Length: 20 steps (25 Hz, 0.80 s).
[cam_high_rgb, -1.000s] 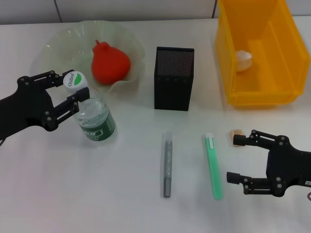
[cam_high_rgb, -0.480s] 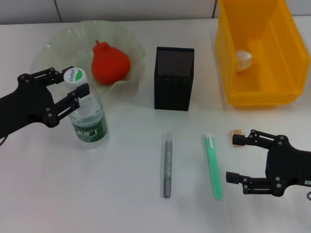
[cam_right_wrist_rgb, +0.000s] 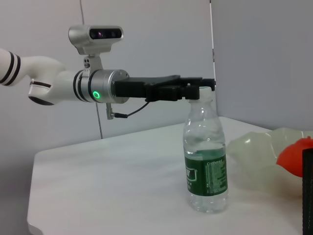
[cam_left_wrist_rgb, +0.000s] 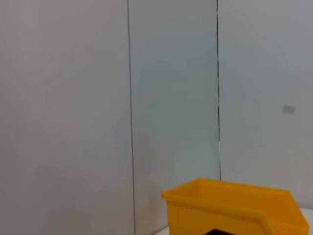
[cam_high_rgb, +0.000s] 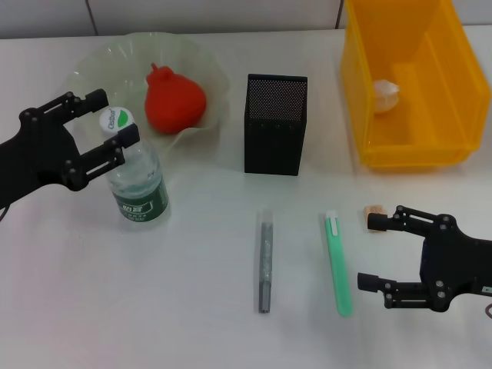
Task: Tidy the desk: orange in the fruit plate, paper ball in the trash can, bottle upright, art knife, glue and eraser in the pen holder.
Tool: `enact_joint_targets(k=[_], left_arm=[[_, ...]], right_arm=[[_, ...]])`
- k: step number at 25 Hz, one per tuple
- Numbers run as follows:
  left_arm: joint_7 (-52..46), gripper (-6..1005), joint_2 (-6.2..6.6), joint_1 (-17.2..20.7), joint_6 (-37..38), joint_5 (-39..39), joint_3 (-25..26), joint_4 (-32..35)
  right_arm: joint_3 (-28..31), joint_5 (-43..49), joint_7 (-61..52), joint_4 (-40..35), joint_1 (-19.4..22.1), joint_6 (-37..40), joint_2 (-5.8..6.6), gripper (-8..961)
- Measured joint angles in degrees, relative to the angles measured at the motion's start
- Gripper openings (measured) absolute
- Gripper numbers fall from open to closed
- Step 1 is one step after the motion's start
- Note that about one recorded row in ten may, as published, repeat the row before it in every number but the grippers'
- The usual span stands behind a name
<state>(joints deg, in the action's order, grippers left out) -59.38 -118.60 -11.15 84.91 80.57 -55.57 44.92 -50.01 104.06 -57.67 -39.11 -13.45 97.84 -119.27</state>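
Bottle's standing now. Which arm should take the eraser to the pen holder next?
Probably the right. The right gripper is open with a fingertip right beside the eraser, while the left gripper sits open at the bottle cap, across the table from it. The pen holder stands between them.

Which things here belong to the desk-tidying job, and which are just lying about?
Job: orange in fruit plate; paper ball in trash can; upright bottle at the left gripper; eraser by the right gripper; pen holder; grey stick; green stick.

Lying about: nothing visible.
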Motion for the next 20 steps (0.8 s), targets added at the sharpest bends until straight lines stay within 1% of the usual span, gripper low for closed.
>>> enact_joint_targets(k=[3,5,7,11,13,16,17,20], left_arm=[[0.0,659,0.03,0.2,0.7,-0.3,0.9,0.7],[0.0,738,0.08,0.7,2.4,-0.6,3.2,1.6],[0.0,760,0.15,1.4,5.9,-0.7,7.4,2.4],[-0.3,792,0.31,2.8,10.8,-0.3,11.4,2.2],[0.1,791,0.37,3.4,12.5,1.0,11.6,1.7],[3.2,790,0.08,3.7,14.4,8.0,10.7,0.2],[4.3,789,0.0,3.7,14.7,9.6,10.1,-0.5],[8.8,787,-0.02,3.2,14.3,13.2,5.7,-4.7]], right_arm=[[0.0,0.0,-0.1,0.0,0.0,0.0,0.04,851],[0.1,0.0,-0.4,0.0,0.0,0.1,0.05,851],[0.3,0.0,-0.7,-0.3,0.1,0.3,0.06,851],[0.5,0.0,-4.0,-3.7,0.5,1.6,-0.02,852],[0.5,-0.1,-9.3,-7.8,0.6,1.9,-0.07,852],[0.0,0.1,-20.2,-16.6,0.6,1.9,-0.15,852],[-0.4,0.6,-25.2,-21.1,0.6,1.9,-0.18,852],[-3.1,4.6,-39.8,-33.9,0.4,1.7,-0.29,852]])
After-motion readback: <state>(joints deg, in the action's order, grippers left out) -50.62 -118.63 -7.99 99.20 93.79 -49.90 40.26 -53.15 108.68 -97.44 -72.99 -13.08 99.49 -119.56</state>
